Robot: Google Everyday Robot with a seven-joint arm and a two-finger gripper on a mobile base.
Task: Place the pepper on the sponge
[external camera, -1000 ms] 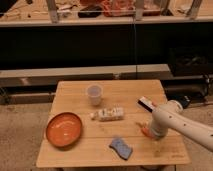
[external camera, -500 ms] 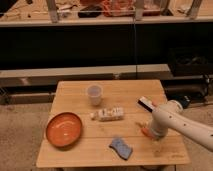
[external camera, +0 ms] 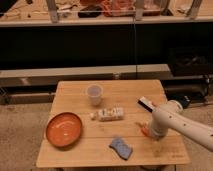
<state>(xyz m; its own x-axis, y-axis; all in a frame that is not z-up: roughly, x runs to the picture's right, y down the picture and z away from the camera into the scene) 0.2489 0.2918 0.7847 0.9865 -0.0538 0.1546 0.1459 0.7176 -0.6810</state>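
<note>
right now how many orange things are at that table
2: the plate at the front left, and the pepper by the gripper on the right; the arm may hide more.

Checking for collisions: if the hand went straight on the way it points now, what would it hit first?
The hand points down over the right side of the table. Most likely it would meet the pepper at its tip first, then the wood beneath. Depth is unclear.

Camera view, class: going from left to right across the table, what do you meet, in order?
Orange plate → white cup → white bottle on its side → sponge → pepper, with the gripper right at it, low on the right side.
</note>
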